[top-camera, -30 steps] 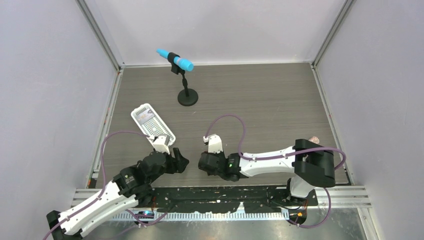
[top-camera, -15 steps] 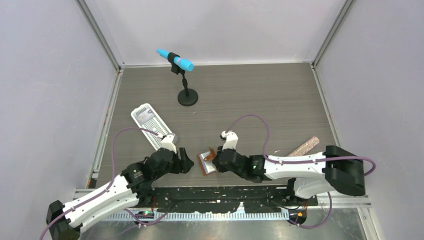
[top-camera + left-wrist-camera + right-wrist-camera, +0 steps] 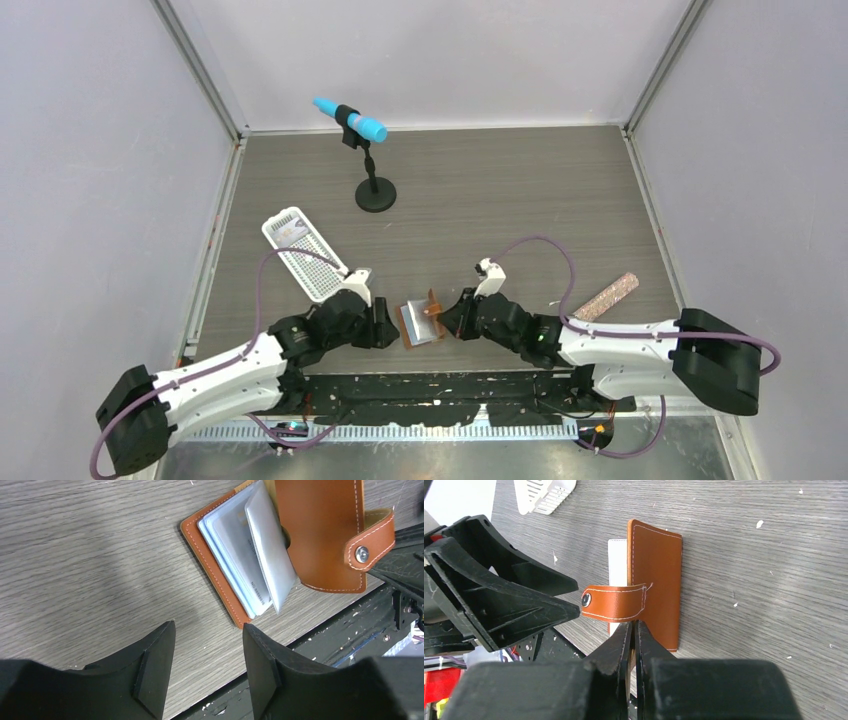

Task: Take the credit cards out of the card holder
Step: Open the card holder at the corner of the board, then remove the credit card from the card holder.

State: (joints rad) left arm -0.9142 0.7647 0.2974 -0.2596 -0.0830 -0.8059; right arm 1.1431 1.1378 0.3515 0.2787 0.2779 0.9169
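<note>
The grey wood-grain table (image 3: 520, 190) carries four loose things. The tan leather card holder (image 3: 420, 322) lies opened between the two claws, just ahead of the left claw (image 3: 385, 328) and touching the right claw (image 3: 448, 318). Its lower cover lies flat on the boards and its upper cover tilts up off them. A white perforated tray (image 3: 305, 255) rests beyond the left claw, off to its left. A black round-footed microphone stand (image 3: 375, 198) stands well beyond both claws, toward the back wall. A speckled pinkish stick (image 3: 606, 296) lies well apart to the right of the right claw.
</note>
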